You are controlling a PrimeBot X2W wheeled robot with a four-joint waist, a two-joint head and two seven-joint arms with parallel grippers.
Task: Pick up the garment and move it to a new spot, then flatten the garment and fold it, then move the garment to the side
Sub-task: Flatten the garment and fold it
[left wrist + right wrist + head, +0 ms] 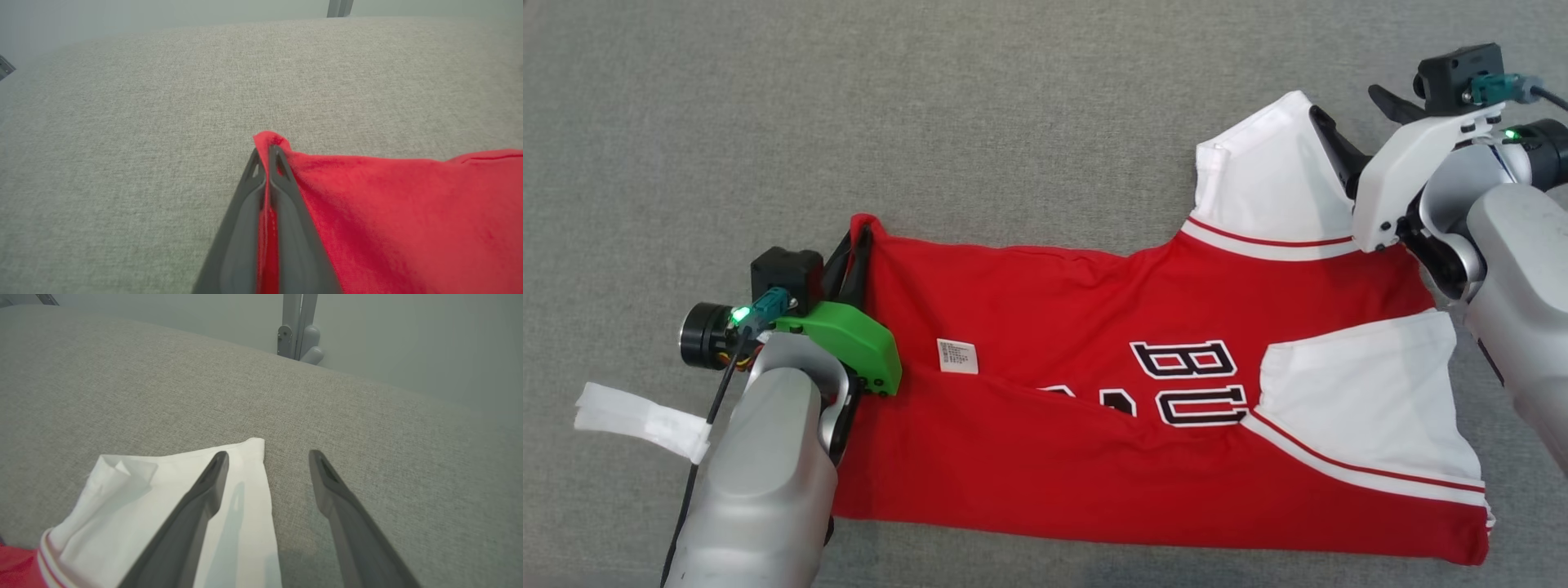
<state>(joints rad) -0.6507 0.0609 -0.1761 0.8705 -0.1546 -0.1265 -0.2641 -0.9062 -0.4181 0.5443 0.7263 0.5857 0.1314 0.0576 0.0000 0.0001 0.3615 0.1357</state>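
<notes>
While the red-and-white lettered jersey [1094, 327] lies flat and seemingly part-folded on the grey fabric tabletop [931, 98], the left end effector [265, 153] is clamped on its red hem corner [269, 139] at nine o'clock, the right end effector [267, 455] gapes over the white sleeve [1274, 180] at two o'clock, and finishing the fold and moving it aside remain.

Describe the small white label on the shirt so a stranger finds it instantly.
Find the red shirt spread on the grey surface. Toward its left end, beside the green-shelled left gripper, lies a small white label. It is the only white rectangle on plain red.
</notes>
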